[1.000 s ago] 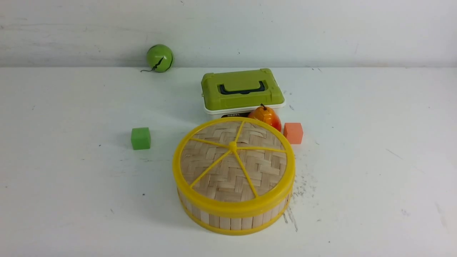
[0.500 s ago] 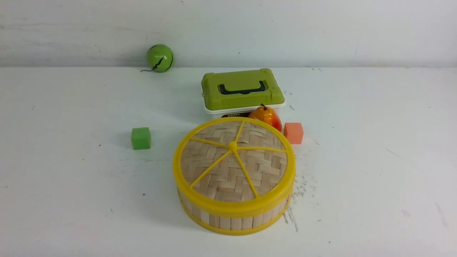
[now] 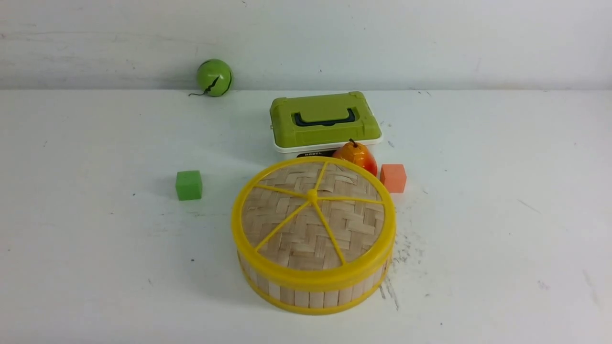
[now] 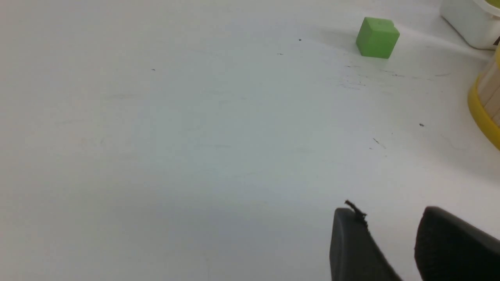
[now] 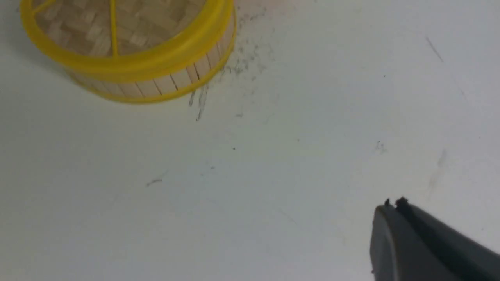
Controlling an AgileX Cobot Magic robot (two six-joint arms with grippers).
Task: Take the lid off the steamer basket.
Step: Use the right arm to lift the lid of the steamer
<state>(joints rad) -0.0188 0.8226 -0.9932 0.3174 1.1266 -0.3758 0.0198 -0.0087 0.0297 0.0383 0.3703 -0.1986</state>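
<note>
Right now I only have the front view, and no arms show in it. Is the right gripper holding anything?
Observer: No. The right gripper is shut on nothing, above bare table.
Operator: Is it near the lid?
Observer: No contact. In the right wrist view, the lid on the steamer basket lies well apart from its fingertips.
Operator: And the left one?
Observer: The left gripper is open, with nothing between its fingers.
</note>
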